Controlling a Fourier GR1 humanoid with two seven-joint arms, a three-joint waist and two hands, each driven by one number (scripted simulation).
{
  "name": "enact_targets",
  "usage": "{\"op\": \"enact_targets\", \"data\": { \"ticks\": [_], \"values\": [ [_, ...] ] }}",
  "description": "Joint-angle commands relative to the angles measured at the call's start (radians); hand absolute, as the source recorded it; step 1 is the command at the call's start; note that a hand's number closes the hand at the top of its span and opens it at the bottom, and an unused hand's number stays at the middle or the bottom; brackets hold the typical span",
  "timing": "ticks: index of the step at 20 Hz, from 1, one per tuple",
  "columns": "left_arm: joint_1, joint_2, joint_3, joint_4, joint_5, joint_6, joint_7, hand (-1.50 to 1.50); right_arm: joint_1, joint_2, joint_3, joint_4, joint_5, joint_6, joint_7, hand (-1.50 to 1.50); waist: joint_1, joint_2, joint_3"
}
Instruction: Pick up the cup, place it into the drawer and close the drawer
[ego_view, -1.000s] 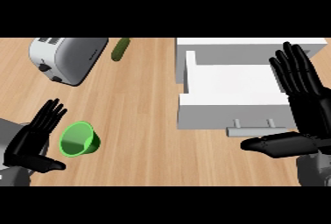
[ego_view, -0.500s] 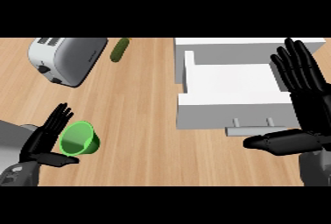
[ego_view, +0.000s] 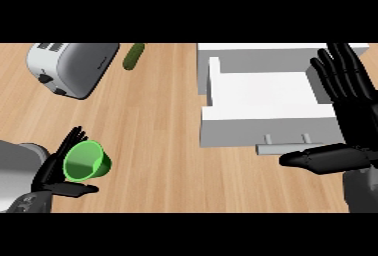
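Observation:
The green cup (ego_view: 86, 161) stands upright on the wooden counter at the lower left, its mouth facing the view. My left hand (ego_view: 57, 172) is right beside it on its left, fingers straight along the cup's side and thumb below it, open. The white drawer (ego_view: 267, 107) stands pulled open at the upper right, its inside bare, with a handle (ego_view: 286, 146) on its front. My right hand (ego_view: 347, 92) rests open at the right edge, fingers up, over the drawer's right side.
A silver toaster (ego_view: 72, 66) sits at the upper left. A green cucumber (ego_view: 134, 56) lies beside it near the back edge. Bare wood lies between the cup and the drawer.
My left hand has turned and closed in against the cup's left side, thumb swinging under it. The cup has shifted slightly. The right hand has drifted slightly to the right.

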Motion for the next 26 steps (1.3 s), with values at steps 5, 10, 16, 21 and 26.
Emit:
{"op": "enact_targets", "data": {
  "ticks": [5, 10, 16, 21, 26],
  "values": [
    [-0.052, -0.04, -0.007, 0.085, -0.019, -0.054, -0.155, -1.5, 0.024, 0.012, -0.006, 0.031, -0.003, 0.008, -0.042, -1.5, -0.005, 0.004, -0.002],
    [-0.049, -0.074, -0.027, 0.095, -0.038, -0.04, -0.186, -1.5, 0.002, -0.022, -0.023, 0.0, -0.027, 0.026, 0.004, -1.5, -0.01, 0.002, -0.002],
    [-0.051, -0.051, -0.038, 0.1, -0.04, -0.127, -0.214, -1.5, 0.008, -0.003, -0.005, -0.013, -0.007, 0.002, 0.021, -1.5, -0.012, 0.005, -0.003],
    [-0.096, -0.1, -0.036, 0.071, -0.005, -0.233, -0.175, 1.5, -0.022, -0.042, -0.041, 0.002, -0.025, 0.018, 0.034, -1.5, -0.012, 0.004, -0.004],
    [-0.079, -0.113, -0.006, -0.009, -0.009, 0.094, -0.3, 1.5, 0.009, -0.051, -0.06, 0.011, -0.034, 0.033, 0.015, -1.5, -0.006, 0.001, -0.001]
  ]
}}
